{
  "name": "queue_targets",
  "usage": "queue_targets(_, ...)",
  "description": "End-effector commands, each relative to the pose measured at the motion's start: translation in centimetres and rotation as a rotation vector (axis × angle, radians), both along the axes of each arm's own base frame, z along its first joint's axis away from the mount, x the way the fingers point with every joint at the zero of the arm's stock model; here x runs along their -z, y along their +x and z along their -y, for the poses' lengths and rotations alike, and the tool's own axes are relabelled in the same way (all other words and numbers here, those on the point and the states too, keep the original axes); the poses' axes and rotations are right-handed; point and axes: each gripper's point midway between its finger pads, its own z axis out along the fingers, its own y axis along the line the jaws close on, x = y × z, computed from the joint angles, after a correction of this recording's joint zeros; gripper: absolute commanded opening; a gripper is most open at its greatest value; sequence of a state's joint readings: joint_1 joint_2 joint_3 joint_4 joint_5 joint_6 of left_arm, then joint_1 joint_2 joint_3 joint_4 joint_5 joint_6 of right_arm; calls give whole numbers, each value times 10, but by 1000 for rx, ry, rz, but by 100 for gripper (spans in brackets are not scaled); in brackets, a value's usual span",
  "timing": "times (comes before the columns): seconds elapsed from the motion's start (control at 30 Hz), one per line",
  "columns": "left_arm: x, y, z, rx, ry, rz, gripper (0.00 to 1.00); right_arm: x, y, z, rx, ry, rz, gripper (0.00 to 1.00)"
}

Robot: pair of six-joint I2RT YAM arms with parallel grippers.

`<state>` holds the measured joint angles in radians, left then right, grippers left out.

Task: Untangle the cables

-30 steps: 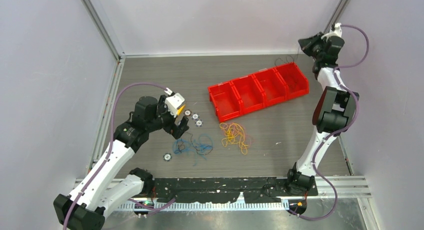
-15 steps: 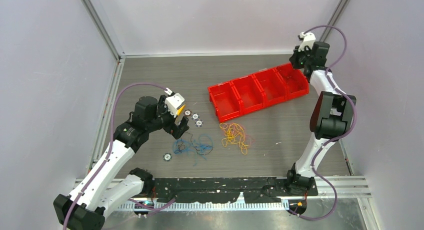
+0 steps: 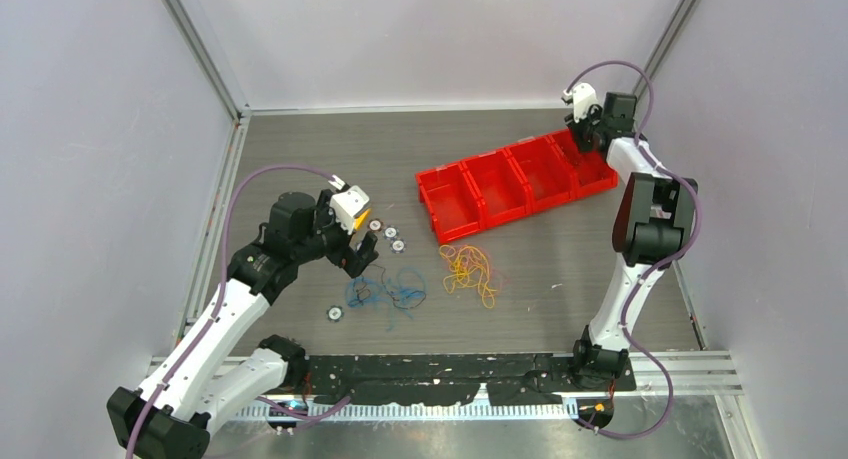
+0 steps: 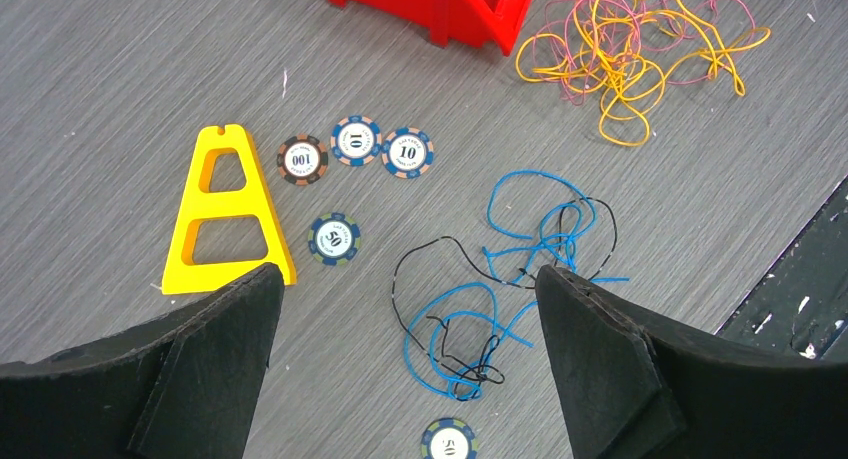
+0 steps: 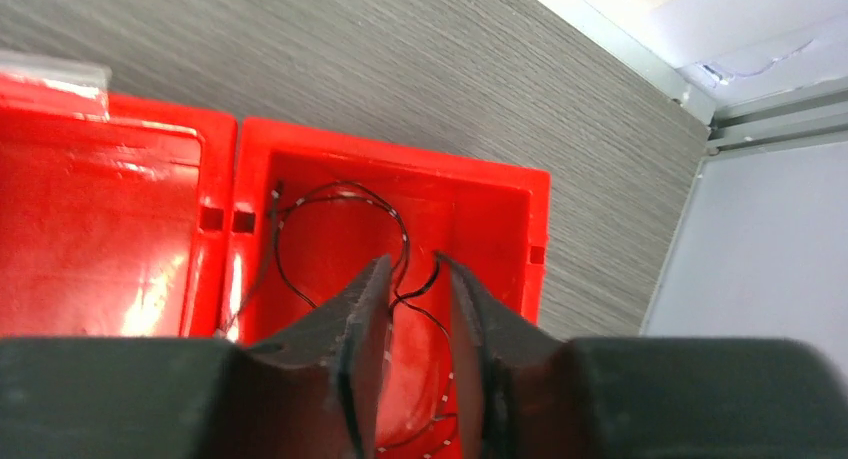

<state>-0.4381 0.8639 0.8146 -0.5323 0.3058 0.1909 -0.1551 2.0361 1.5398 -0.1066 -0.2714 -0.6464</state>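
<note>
A blue and black cable tangle (image 3: 386, 293) lies on the table, right under my left gripper (image 3: 362, 254). In the left wrist view the tangle (image 4: 500, 279) lies between the wide-open, empty jaws of that gripper (image 4: 405, 279). A yellow-orange tangle with reddish strands (image 3: 470, 269) lies to its right, and also shows in the left wrist view (image 4: 630, 49). My right gripper (image 3: 588, 139) hovers over the rightmost red bin (image 5: 390, 164). A thin black cable (image 5: 340, 187) lies loose in that bin. The right gripper (image 5: 412, 261) has its jaws a narrow gap apart, holding nothing.
A row of several joined red bins (image 3: 530, 205) stands at the back right. Poker chips (image 4: 357, 139) and a yellow A-shaped piece (image 4: 225, 214) lie behind the blue tangle; one chip (image 3: 334, 313) lies nearer. A black strip (image 3: 450, 364) runs along the near edge.
The right arm has swung down and left from high by the back right wall to over the rightmost bin. The left arm and the tangles have not moved.
</note>
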Motion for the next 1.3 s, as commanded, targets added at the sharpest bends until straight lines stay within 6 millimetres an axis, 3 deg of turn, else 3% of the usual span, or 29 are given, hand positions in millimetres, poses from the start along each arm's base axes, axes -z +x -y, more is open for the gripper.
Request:
queue_targets(0.0, -11, 6, 1, 0, -13, 38, 99, -45, 11, 0, -31, -21, 74, 40)
queue_targets(0.3, -13, 5, 0, -8, -9, 28, 99, -116, 12, -5, -14, 67, 136, 77)
queue_targets(0.47, -13, 2, 0, -7, -9, 5, 99, -139, 12, -4, -25, 87, 99, 80)
queue_targets(0.5, -12, 2, 0, -6, -8, 1, 99, -129, 3, -7, -39, 95, 34, 79)
queue_targets(0.53, -12, 1, -1, -9, -7, 0, 99, -136, 1, -12, -63, 104, 31, 78)
queue_targets(0.7, -12, -3, 0, 1, -17, -6, 99, -111, -36, -24, -67, 178, -159, 75)
queue_targets(0.93, -9, -9, -1, 0, -18, -30, 99, -88, -79, 27, 123, 245, -315, 75)
queue_targets(1.03, 3, -10, -5, -3, 14, -57, 99, -88, -96, 45, 169, 317, -332, 75)
queue_targets(1.17, 38, -9, -14, 0, 107, -214, 99, -88, -122, 20, 130, 404, -377, 75)
queue_targets(1.27, 56, -10, -17, 21, 135, -362, 89, -100, -138, -22, 54, 430, -390, 76)
